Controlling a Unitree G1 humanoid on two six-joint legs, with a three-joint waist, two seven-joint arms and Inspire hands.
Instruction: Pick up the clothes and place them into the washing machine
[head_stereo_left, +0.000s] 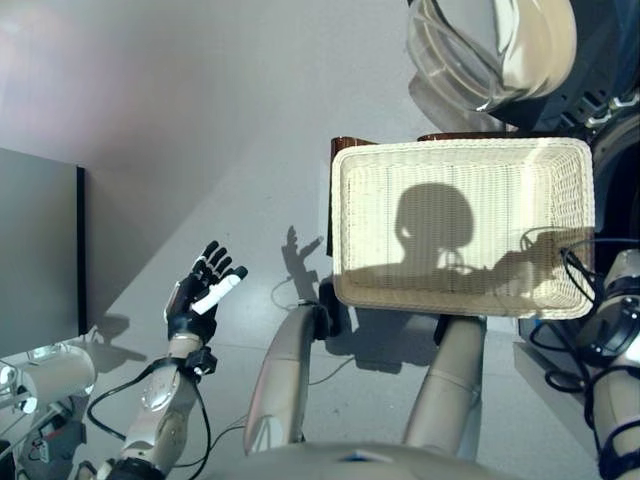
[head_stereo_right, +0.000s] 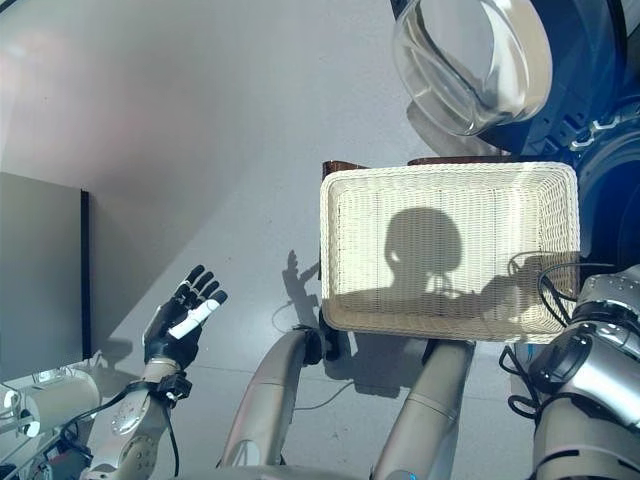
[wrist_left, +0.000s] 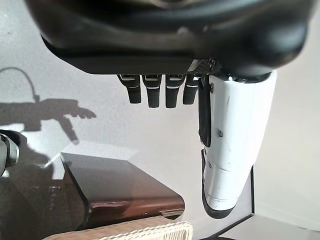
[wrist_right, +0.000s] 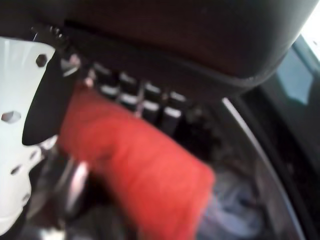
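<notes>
Right hand (wrist_right: 75, 100) is pinching a red cloth (wrist_right: 140, 175) inside the washer drum (wrist_right: 260, 165), ready to drop it. Basket (head_stereo_left: 345, 200) beside the washer sits empty; left hand (head_stereo_left: 200, 295) idles, fingers spread.

Light: bright and hard, falling from behind the robot.
Shadows: a crisp head-and-arm shadow inside the white basket (head_stereo_left: 460, 160); a sharp hand shadow on the grey floor (head_stereo_left: 200, 120) at frame centre.
Glare: highlights on the washer door glass (head_stereo_right: 470, 60), upper right.
Blur: right wrist view is smeared; the red cloth (wrist_right: 135, 170) is out of focus.
</notes>
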